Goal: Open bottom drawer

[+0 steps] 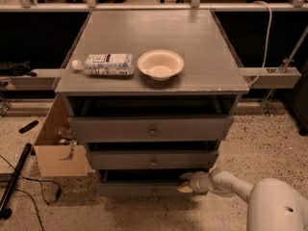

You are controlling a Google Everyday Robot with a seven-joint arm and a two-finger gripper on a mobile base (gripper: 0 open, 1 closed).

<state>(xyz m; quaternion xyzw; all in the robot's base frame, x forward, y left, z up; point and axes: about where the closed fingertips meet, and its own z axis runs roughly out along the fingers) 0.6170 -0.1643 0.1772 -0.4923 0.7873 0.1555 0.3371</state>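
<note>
The bottom drawer (144, 190) is the slimmest grey front, lowest of three on the grey cabinet (211, 71), with a small round knob at its middle. It stands slightly out, with a dark gap above its top edge. My gripper (185, 183) is at the right part of that top edge, reaching in from the lower right on the white arm (231, 184). The mid-sized drawer (153, 160) and the tallest drawer (151, 128) sit above it, each a little out.
A clear water bottle (103, 64) lies on the cabinet top beside a cream bowl (160, 64). An open cardboard box (57, 150) stands on the floor at the cabinet's left. A black pole and cable (14, 182) lie at the far left.
</note>
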